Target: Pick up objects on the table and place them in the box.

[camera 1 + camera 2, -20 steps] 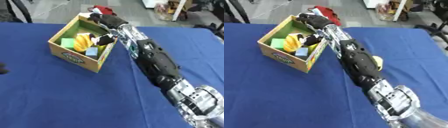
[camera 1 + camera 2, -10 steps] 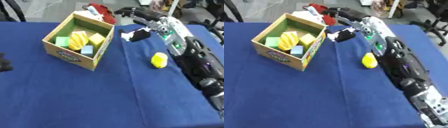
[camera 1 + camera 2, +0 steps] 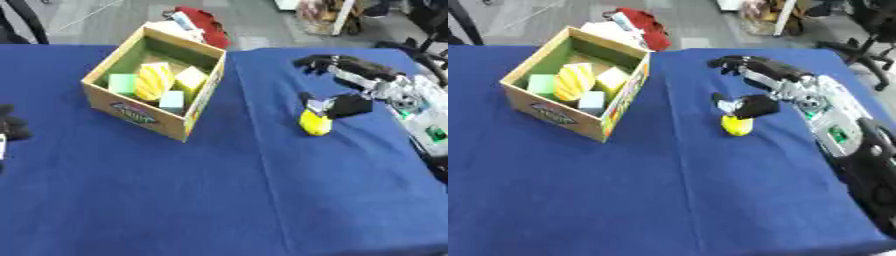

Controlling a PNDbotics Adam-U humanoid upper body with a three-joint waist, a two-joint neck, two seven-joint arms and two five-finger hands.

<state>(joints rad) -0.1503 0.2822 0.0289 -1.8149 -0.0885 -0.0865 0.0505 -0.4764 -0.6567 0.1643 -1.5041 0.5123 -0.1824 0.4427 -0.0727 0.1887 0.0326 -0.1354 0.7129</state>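
Now the right hand (image 3: 754,85) reaches down with fingers spread apart, its thumb still above the yellow toy (image 3: 737,125) on the blue tabletop (image 3: 667,190), ready to grab it for the box (image 3: 619,107) at far left.

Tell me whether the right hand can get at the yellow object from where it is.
Probably yes: the right hand is open right above the yellow object, thumb still higher than it, with only bare cloth around it.

A red bundle, perhaps cloth (image 3: 203,21), lies on the grey floor (image 3: 96,20) beyond the table.
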